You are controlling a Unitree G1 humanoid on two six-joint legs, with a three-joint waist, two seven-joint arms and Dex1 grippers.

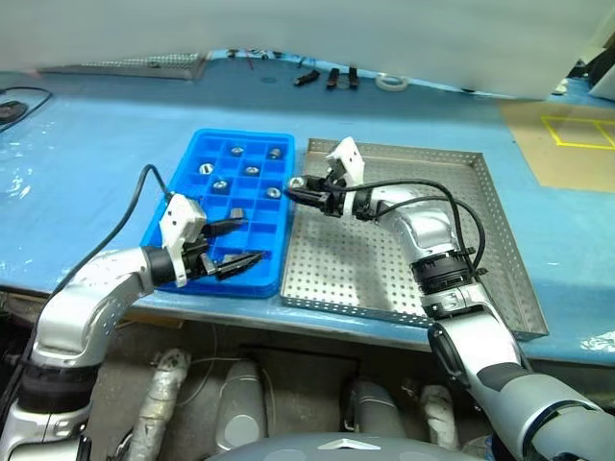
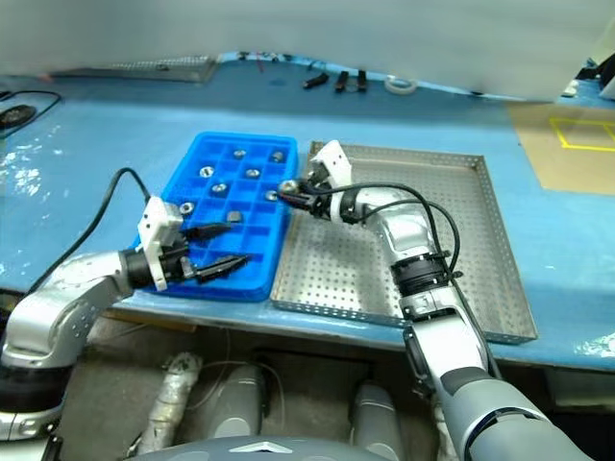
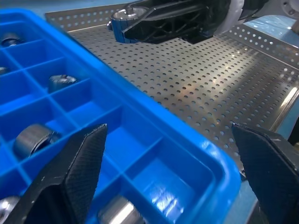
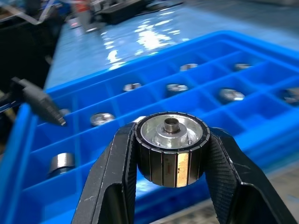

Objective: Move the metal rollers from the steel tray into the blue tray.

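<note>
Your right gripper [image 1: 300,183] has its fingers clamped on one metal roller [image 4: 171,148], gripped across its ribbed sides with the flat end and its centre pin facing the wrist camera. The right arm comes up over the near rim of the steel tray [image 1: 500,240], forearm above the perforated floor, and the wrist is bent hard so the fingers point sideways toward the blue tray [image 1: 197,154], roughly level. The held roller hangs right at the seam between the two trays, at the blue tray's rim beside its middle rows; whether it is already over a compartment you cannot tell from these views.

Your left gripper [image 1: 233,246] has its fingers spread wide with nothing between them. The left forearm reaches in from the near edge of the worktop [image 1: 77,182], elbow low and out to the side, the fingers pointing toward the steel tray and slightly down. They hover over the near end of the blue tray, both fingers [image 3: 79,172] above the compartments, short of the tray's rim by the perforated metal.

Ahead of the right fingers, the blue tray holds several metal rollers [image 1: 244,168], one to a compartment, mostly in the far and middle rows. One more lies just beside the left fingers in a near compartment. The perforated floor of the steel tray shows bare around the right arm.
</note>
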